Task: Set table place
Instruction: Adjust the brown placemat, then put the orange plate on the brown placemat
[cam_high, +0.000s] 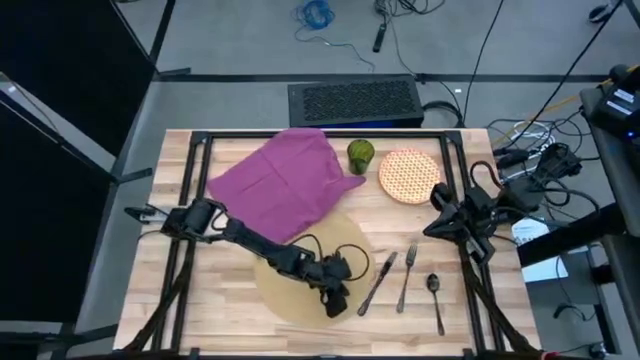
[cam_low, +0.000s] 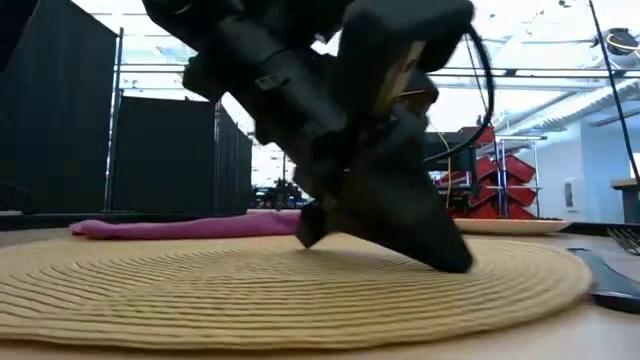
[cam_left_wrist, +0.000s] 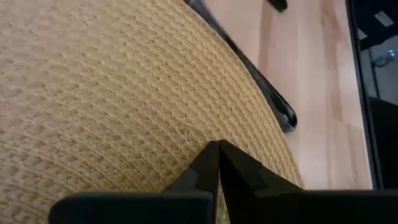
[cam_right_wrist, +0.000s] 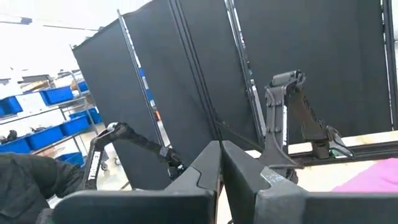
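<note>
On the table (cam_high: 230, 320), the round woven place (cam_high: 285, 295) lies near the front edge, partly under the magenta cloth (cam_high: 275, 183). The left gripper (cam_high: 335, 300) presses down on the mat's right part, fingers (cam_left_wrist: 208, 165) clenched together, empty. The right gripper (cam_high: 440, 200) waits by the plate (cam_high: 408, 174), fingers closed. Beside the mat: knife (cam_high: 376, 284), fork (cam_high: 406, 276), spoon (cam_high: 435, 298).
</note>
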